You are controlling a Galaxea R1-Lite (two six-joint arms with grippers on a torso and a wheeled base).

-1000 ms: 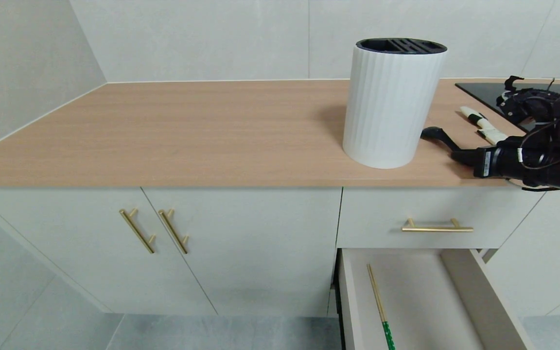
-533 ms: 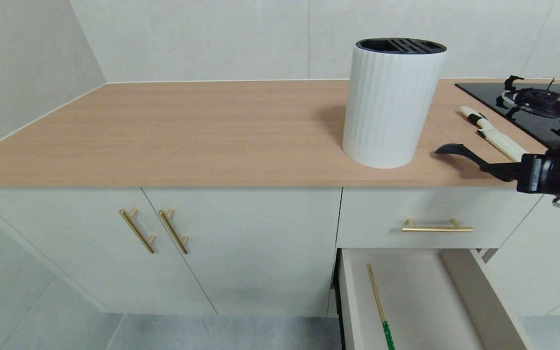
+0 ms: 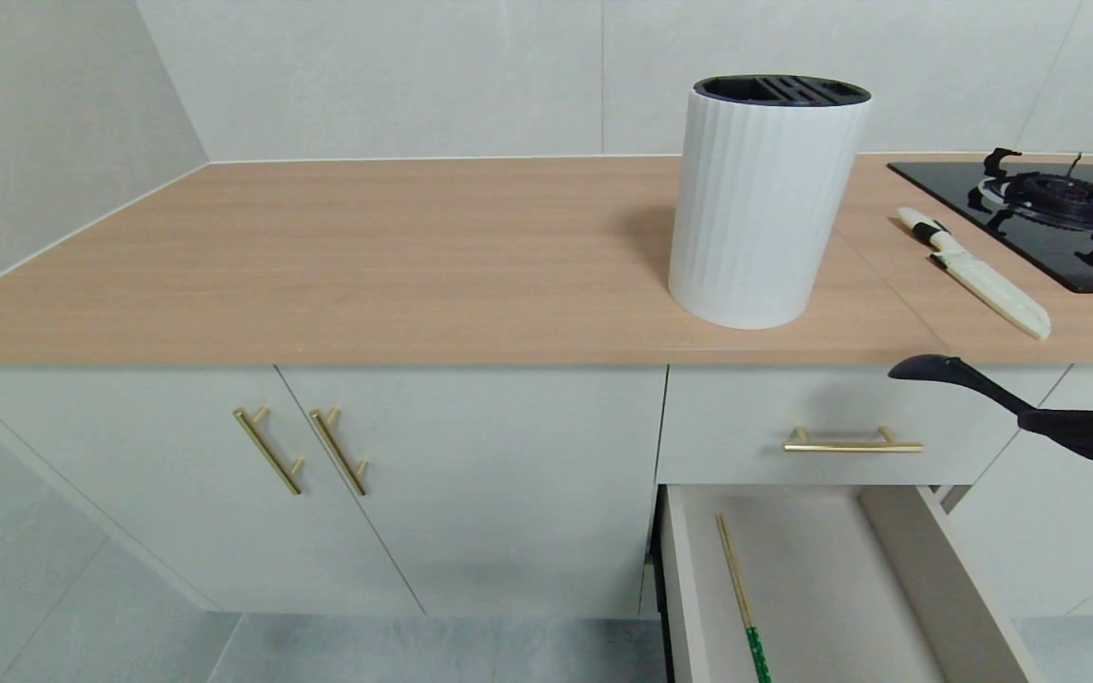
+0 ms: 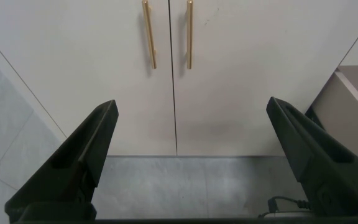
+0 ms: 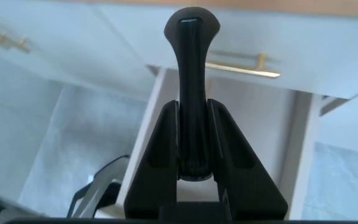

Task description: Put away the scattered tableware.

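Black utensil: clamped in the right tool, in the air off the table's front edge, above the open drawer.

Judged light, stiff and smooth (liable to swivel in a narrow grip), so take it mid-handle, as here. The right wrist view shows the jaws closed on the handle, rounded end toward the drawer. The head view adds the chopstick inside and the knife on the table. The left tool stands apart, facing cupboard doors.
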